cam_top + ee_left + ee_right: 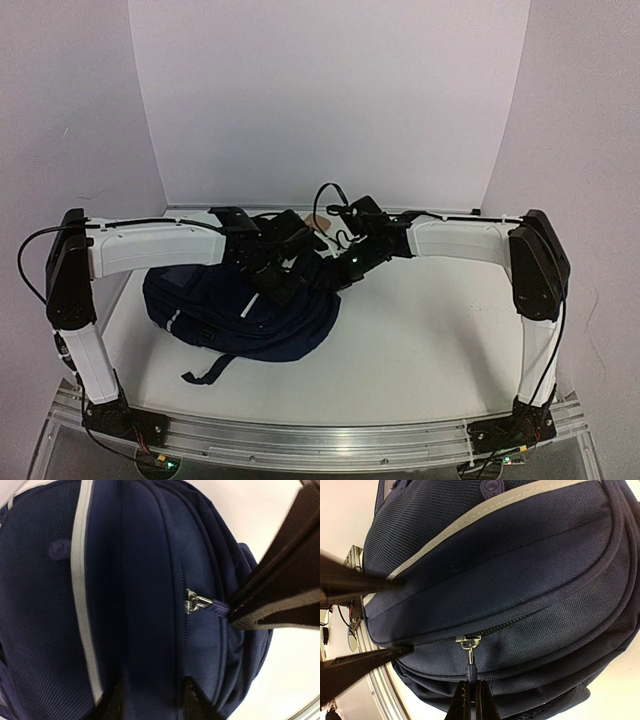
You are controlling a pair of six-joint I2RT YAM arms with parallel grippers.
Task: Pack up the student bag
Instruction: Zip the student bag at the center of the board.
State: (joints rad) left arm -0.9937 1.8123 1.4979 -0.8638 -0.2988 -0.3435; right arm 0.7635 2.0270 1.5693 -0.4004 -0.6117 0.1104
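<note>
Navy-blue fabric, left of centre on the white table (430, 330): the large striped student bag (240, 315), lying flat. Pinches its small silver zipper pull (468, 645) tight in the right gripper (470, 692) at the bag's far-right edge, zip line crosswise to its jaws. Straddles a fabric ridge with the left gripper (154, 692), jaws apart; grip unclear.
</note>
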